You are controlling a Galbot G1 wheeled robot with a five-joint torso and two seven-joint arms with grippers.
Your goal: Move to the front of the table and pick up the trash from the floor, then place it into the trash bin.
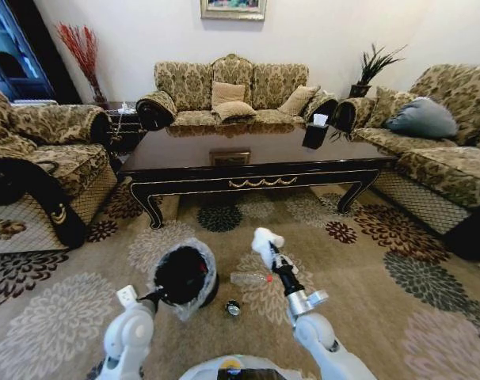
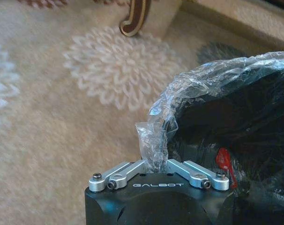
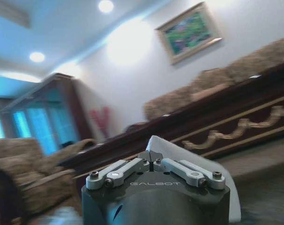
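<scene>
The trash bin (image 1: 184, 275), black with a crinkly clear bag, stands on the carpet in front of the table (image 1: 256, 158). My left gripper (image 1: 156, 298) is shut on the bin's bag rim (image 2: 153, 150), pinching the plastic between its jaws. A red bit (image 2: 224, 161) lies inside the bin. My right gripper (image 1: 272, 255) is raised to the right of the bin, shut on a white paper sheet (image 1: 264, 239) that sticks up past the fingers (image 3: 193, 154). A clear plastic bottle (image 1: 250, 278) lies on the carpet between the arms. A small dark round piece (image 1: 233, 308) rests nearer to me.
Sofas (image 1: 232, 91) stand behind the table, at the left (image 1: 42, 158) and at the right (image 1: 446, 150). A black tissue box (image 1: 315, 133) sits on the tabletop. The flowered carpet (image 1: 382, 317) spreads open to my right.
</scene>
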